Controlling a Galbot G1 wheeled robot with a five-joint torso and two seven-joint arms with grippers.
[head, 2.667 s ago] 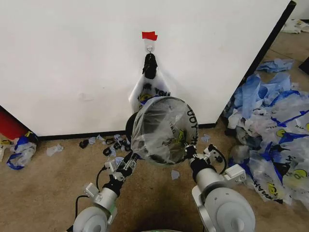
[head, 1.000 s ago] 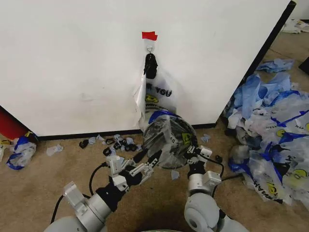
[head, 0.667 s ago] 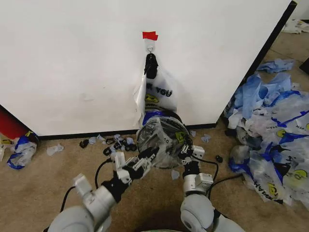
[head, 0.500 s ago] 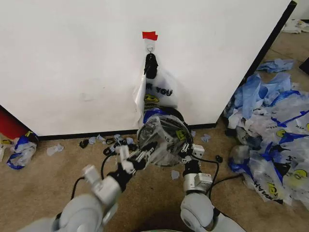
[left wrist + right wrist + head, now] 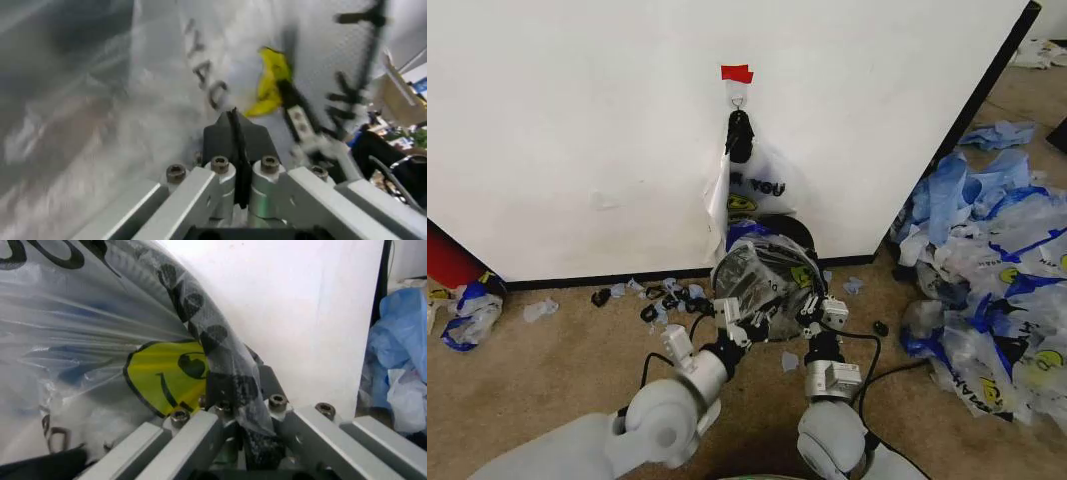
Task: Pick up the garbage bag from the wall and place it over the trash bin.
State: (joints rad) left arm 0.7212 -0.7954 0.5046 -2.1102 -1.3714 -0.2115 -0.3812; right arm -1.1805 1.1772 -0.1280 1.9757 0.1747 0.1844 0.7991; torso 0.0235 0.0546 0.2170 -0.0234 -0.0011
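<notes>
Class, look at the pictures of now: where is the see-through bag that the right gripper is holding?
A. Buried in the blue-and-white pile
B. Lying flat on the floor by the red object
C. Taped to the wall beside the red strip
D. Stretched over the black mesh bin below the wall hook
D: the garbage bag drapes the trash bin at the wall, with the right gripper shut on its film.

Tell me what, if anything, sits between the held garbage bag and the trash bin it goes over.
Nothing visible does. The garbage bag is already draped over the trash bin by the wall, with the right gripper shut on its film at one side.
</notes>
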